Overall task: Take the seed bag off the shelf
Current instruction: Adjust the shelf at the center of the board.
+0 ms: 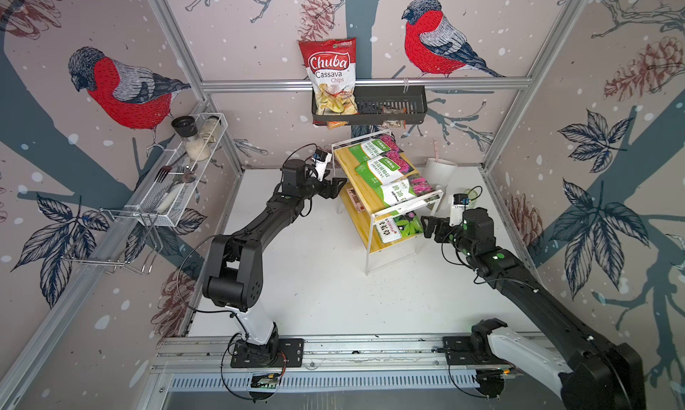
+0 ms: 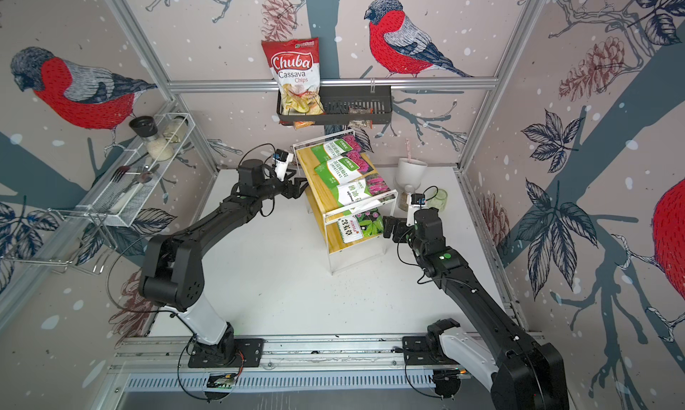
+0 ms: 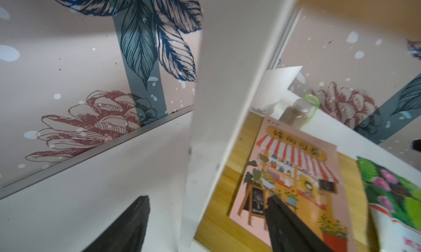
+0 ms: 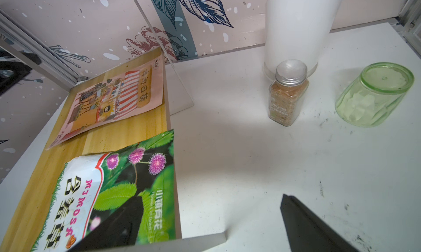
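Both arms reach forward — left gripper [image 1: 335, 188] and right gripper [image 1: 426, 224] spread wide, flanking the shelf [image 1: 362, 221].

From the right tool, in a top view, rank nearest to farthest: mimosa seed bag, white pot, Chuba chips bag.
1. Mimosa seed bag, lower shelf tier, just beside the right tool.
2. White pot, on the table behind it.
3. Chuba chips bag, up in the black wall basket.

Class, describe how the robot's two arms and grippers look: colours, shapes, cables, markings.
The left arm and right arm are matt-black links with a white lowest segment, green dots at joints and thin black cables. Each wrist carries a white camera. The left gripper and right gripper are black and angular.
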Available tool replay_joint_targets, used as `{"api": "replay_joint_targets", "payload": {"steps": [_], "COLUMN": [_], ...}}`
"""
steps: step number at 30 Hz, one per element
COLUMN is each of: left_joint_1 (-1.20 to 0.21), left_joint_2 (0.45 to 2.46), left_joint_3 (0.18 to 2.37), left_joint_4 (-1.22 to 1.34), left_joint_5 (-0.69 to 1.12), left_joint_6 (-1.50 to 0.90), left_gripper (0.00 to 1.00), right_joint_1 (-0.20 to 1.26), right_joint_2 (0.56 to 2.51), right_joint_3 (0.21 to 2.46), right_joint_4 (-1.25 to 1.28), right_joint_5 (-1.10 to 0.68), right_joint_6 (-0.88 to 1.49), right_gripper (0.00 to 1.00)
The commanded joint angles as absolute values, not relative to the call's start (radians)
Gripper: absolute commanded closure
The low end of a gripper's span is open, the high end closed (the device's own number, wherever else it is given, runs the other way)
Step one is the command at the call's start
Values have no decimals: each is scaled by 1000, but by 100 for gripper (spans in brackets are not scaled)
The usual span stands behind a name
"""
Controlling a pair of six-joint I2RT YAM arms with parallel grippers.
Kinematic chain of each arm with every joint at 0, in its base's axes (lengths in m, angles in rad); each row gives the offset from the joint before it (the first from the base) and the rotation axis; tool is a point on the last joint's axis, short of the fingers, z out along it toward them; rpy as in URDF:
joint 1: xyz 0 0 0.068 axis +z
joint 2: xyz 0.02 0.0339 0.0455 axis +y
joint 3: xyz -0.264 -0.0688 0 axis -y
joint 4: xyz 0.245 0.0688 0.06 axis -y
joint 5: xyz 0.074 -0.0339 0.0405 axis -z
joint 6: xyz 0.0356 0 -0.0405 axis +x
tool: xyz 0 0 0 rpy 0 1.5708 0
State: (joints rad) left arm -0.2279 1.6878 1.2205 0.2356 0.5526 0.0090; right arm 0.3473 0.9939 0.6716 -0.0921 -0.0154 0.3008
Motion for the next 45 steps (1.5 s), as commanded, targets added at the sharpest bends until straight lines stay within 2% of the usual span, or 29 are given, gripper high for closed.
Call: {"api": "replay_joint_targets", "payload": {"steps": [1, 13, 19, 23, 26, 29, 36, 41, 45], "left_joint_1": [-231, -236, -237, -236, -236, -236, -237, -239, -239], "left_joint_2": [1628, 1336, 1204, 1281, 1406, 1485, 1673, 1759, 1751], "left_joint_3": [1175, 914, 868, 926, 1020, 1050, 1226, 1351, 1335], "left_joint_4": [278, 237, 183, 188, 182, 285, 365, 298, 301], "left_joint_5": [618, 608, 422, 375, 429, 442, 538, 601, 625], "left_joint_6": [-54, -96, -72, -29, 3, 3, -89, -150, -191], "left_gripper": [17, 17, 12, 5, 5, 5, 5, 22, 25], "right_joint_1": [328, 251, 235, 235, 234, 232, 223, 216, 205], "right_joint_2": [1008, 1127, 1163, 1157, 1161, 1160, 1160, 1174, 1205], "right_joint_3": [679, 753, 794, 770, 763, 762, 746, 746, 756], "right_joint_4": [-78, -47, -75, -62, -61, -64, -70, -62, -32], "right_joint_5": [-13, -74, -110, -117, -122, -126, -127, -134, -141], "right_joint_6": [332, 299, 291, 291, 294, 297, 293, 297, 300], "right_gripper": [0, 0, 0, 0, 0, 0, 0, 0, 0]}}
